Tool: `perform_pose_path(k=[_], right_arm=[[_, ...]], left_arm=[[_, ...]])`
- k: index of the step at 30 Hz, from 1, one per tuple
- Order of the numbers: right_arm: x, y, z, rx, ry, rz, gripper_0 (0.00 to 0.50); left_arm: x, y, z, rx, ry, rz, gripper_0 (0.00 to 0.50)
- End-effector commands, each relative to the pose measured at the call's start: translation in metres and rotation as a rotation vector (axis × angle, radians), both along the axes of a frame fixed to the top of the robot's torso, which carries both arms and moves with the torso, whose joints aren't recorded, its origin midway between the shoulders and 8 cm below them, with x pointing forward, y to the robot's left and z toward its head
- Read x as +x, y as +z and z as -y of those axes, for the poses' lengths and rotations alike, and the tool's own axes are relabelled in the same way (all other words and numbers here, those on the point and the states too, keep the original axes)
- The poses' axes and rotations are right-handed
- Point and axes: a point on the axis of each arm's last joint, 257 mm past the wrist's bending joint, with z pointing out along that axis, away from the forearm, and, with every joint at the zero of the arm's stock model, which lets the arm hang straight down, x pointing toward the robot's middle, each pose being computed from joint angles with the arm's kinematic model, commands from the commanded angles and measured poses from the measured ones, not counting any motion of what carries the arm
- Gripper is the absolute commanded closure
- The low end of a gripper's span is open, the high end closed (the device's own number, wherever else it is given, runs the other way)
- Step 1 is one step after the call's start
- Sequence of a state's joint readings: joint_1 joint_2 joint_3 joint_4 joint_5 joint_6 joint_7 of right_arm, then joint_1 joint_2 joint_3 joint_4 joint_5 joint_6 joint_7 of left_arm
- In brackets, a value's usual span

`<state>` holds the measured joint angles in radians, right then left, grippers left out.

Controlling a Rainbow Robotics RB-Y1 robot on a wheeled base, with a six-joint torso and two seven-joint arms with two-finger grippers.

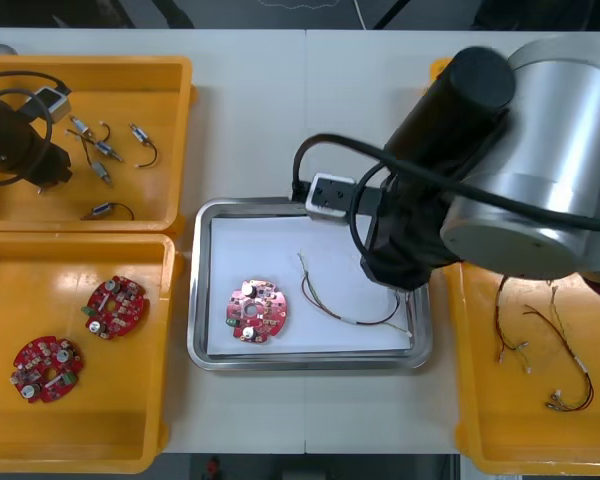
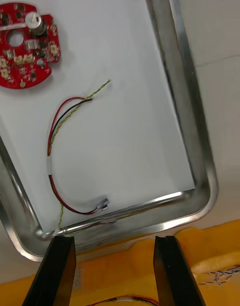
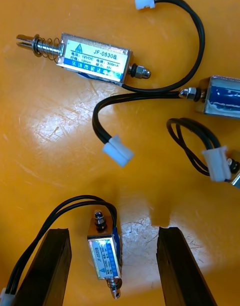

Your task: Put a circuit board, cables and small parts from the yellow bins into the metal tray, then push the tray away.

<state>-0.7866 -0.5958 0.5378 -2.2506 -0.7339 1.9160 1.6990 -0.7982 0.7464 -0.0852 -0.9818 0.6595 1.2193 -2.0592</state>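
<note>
My left gripper [image 3: 112, 258] is open low over the far left yellow bin [image 1: 170, 130]. A small metal part [image 3: 105, 251] with a black lead lies on the bin floor between its fingers, untouched. More small metal parts [image 3: 92, 59] lie beyond it. My right gripper [image 2: 115, 268] is open with nothing in it, over the gap between the metal tray [image 2: 200, 151] and the right bin. The tray [image 1: 195, 290], white inside, holds a red circuit board [image 1: 257, 310] and a red and yellow cable [image 1: 345, 300]. In the right wrist view the board [image 2: 27, 46] and cable [image 2: 65, 151] lie beyond the fingers.
The near left bin [image 1: 165, 400] holds two more circuit boards [image 1: 115, 306]. The near right bin [image 1: 470, 400] holds several red and yellow cables [image 1: 540, 350]. My right arm [image 1: 500, 170] covers the tray's far right corner and the far right bin.
</note>
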Motion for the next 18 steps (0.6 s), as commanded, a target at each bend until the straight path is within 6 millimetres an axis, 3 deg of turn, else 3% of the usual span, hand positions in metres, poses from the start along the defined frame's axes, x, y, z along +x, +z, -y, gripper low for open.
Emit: perform_pose_path(k=[1, 6, 9, 10, 11, 13, 18], right_arm=[[0.015, 0.059, -0.005, 0.122, -0.026, 0.108, 0.051], [0.028, 0.084, 0.019, 0.176, -0.091, 0.139, 0.051], [0.038, 0.093, 0.045, 0.197, -0.162, 0.146, 0.051], [0.043, 0.095, 0.058, 0.207, -0.2, 0.145, 0.051], [0.048, 0.098, 0.07, 0.215, -0.234, 0.147, 0.051], [0.056, 0.1, 0.091, 0.226, -0.295, 0.143, 0.051], [0.075, 0.11, 0.145, 0.264, -0.456, 0.157, 0.052]], left_arm=[[-0.006, 0.0, -0.022, 0.045, -0.011, 0.004, 0.0], [-0.01, -0.01, -0.026, 0.044, -0.004, -0.002, 0.0], [-0.013, -0.014, -0.029, 0.045, 0.0, -0.009, 0.0], [-0.013, -0.015, -0.029, 0.045, 0.002, -0.009, 0.044], [-0.014, -0.015, -0.029, 0.044, 0.003, -0.01, 0.258], [-0.014, -0.016, -0.03, 0.043, 0.005, -0.01, 0.5], [-0.014, -0.015, -0.03, 0.033, 0.014, -0.005, 0.5]])
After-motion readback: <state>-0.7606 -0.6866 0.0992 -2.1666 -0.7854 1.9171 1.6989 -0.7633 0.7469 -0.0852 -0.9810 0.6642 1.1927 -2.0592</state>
